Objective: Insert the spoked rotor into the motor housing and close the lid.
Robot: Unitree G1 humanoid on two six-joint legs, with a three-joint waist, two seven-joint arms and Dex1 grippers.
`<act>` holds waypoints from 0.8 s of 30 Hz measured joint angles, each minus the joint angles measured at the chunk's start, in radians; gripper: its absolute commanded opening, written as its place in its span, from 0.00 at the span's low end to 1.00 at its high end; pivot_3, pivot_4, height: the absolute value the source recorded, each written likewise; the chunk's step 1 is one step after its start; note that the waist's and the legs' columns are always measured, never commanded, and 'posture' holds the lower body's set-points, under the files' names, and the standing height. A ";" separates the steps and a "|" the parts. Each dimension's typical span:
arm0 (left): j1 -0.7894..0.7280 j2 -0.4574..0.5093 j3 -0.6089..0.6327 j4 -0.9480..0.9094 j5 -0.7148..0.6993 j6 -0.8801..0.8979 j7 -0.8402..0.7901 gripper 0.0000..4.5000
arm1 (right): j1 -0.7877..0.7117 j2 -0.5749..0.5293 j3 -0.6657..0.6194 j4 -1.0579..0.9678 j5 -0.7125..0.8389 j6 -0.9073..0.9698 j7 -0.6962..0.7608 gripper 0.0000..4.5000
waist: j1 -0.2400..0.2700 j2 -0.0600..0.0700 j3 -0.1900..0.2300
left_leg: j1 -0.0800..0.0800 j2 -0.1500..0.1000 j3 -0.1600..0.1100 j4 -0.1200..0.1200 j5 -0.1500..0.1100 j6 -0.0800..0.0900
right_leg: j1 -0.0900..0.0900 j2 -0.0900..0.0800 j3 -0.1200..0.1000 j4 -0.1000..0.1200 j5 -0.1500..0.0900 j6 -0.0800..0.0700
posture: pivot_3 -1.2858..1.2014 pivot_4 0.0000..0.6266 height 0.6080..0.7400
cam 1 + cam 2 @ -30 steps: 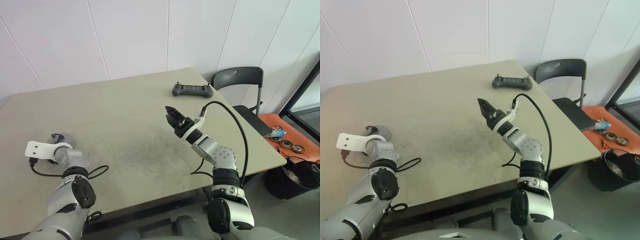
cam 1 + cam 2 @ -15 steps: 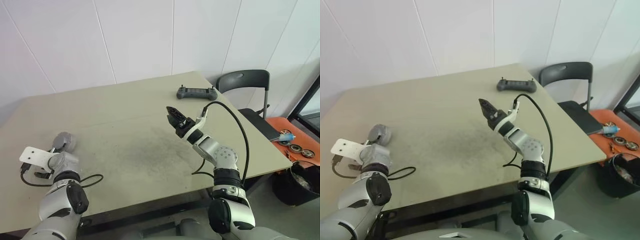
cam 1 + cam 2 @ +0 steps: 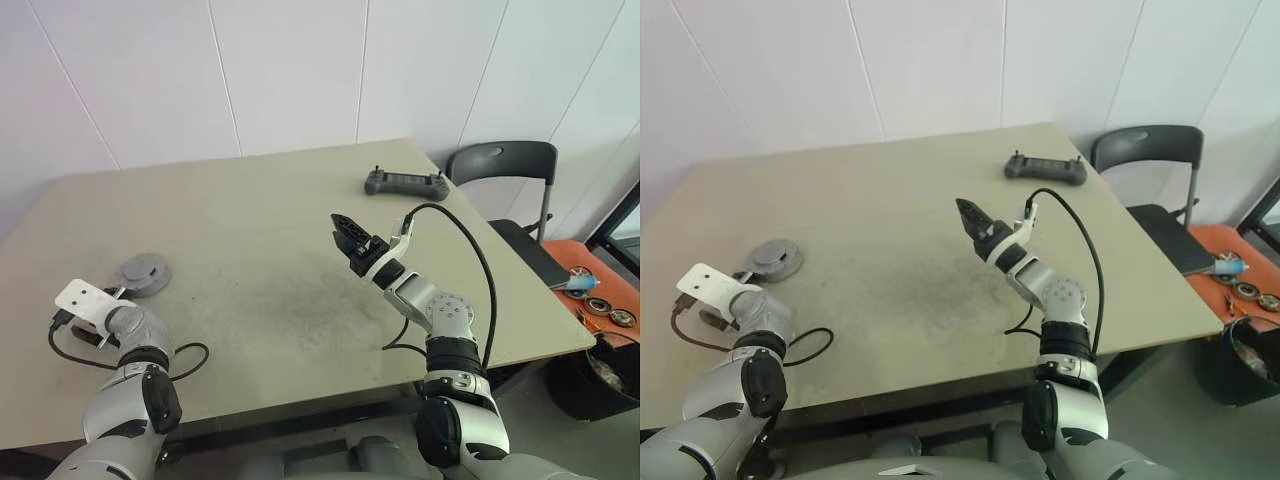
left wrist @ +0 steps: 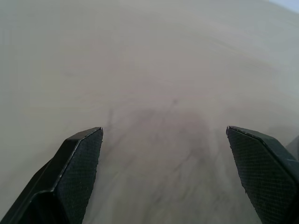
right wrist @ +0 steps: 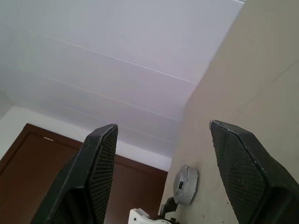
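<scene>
Both tools are spread open and empty. On the left, the tool (image 4: 163, 172) has its two black fingers (image 4: 77, 172) wide apart over bare beige surface (image 3: 260, 230), nothing between them and nothing against either pad; seen from the head camera it sits low near the near-left edge of the surface, with a white bracket on its wrist and a black cable looping beside it. Just beyond that tool, a little further onto the surface, lies a round gray metal puck (image 3: 144, 274) with a raised hub, flat on the surface and apart from the fingers; whether it is the motor housing or the rotor cannot be told from here. On the right, the tool (image 3: 345, 236) is raised above the middle of the surface and tilted slightly upward, its fingers (image 5: 100, 168) parted with only wall and surface showing between them; the same gray puck (image 5: 185, 185) appears far off past its tips. Well beyond the right tool, near the far corner, lies a dark handheld controller (image 3: 405, 182). Off past the surface's right edge stands a dark chair (image 3: 505, 165).
</scene>
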 measured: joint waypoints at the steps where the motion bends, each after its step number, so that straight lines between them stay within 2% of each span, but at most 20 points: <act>1: 0.000 0.000 -0.008 -0.002 0.013 -0.019 0.002 1.00 | 0.000 0.000 0.000 0.001 -0.001 0.000 0.000 0.73 | 0.004 -0.001 0.000 | -0.004 0.000 0.000 0.001 0.000 0.000 | -0.004 0.000 0.001 0.000 0.001 -0.001 | 0.52 0.00 1.00; 5: -0.011 0.038 -0.058 -0.018 0.090 -0.044 0.112 1.00 | 0.000 0.001 0.005 0.012 -0.010 0.000 0.002 0.73 | 0.016 -0.006 0.000 | -0.009 -0.001 0.000 0.001 0.000 0.000 | -0.009 0.000 0.003 0.000 0.004 -0.005 | 0.52 0.00 1.00; 10: -0.038 0.104 -0.094 -0.031 0.173 -0.021 0.295 1.00 | 0.001 -0.001 0.005 0.012 -0.011 0.000 0.010 0.73 | 0.017 -0.007 0.000 | -0.008 -0.001 0.001 0.001 0.000 0.000 | -0.008 -0.001 0.003 -0.001 0.002 -0.002 | 0.52 0.00 1.00; 13: -0.038 0.105 -0.124 -0.039 0.209 -0.028 0.304 1.00 | 0.001 -0.001 0.006 0.013 -0.012 0.000 0.012 0.73 | 0.023 -0.007 0.000 | -0.008 -0.001 0.001 0.001 0.000 -0.001 | -0.007 -0.001 0.002 0.000 0.002 -0.002 | 0.52 0.00 1.00; 16: -0.056 0.063 -0.131 -0.082 0.151 -0.089 0.014 1.00 | 0.004 -0.003 0.007 0.012 -0.018 -0.005 0.017 0.73 | 0.040 -0.007 0.000 | -0.009 -0.001 0.001 0.001 0.001 -0.002 | -0.007 0.000 0.001 -0.002 0.002 -0.005 | 0.52 0.00 1.00; 17: -0.067 0.031 -0.135 -0.109 0.110 -0.117 -0.165 1.00 | 0.004 -0.003 0.013 0.011 -0.024 -0.014 0.022 0.73 | 0.046 -0.007 0.000 | -0.010 -0.001 0.001 0.001 0.001 -0.003 | -0.007 0.000 0.001 -0.003 0.002 -0.008 | 0.52 0.00 1.00; 19: -0.083 -0.030 -0.148 -0.150 0.050 -0.141 -0.413 1.00 | 0.008 -0.002 0.045 0.003 -0.052 -0.039 0.038 0.73 | 0.044 -0.006 0.000 | -0.010 -0.001 0.003 0.001 0.001 -0.003 | -0.007 0.000 0.003 -0.005 0.002 -0.010 | 0.52 0.00 1.00; 24: -0.084 -0.111 -0.184 -0.210 -0.035 -0.127 -0.818 1.00 | 0.015 -0.036 0.116 -0.025 -0.151 -0.118 0.067 0.73 | 0.024 -0.007 0.001 | -0.010 -0.001 0.007 0.001 0.001 -0.003 | -0.007 0.000 0.007 -0.006 0.004 -0.006 | 0.52 0.00 1.00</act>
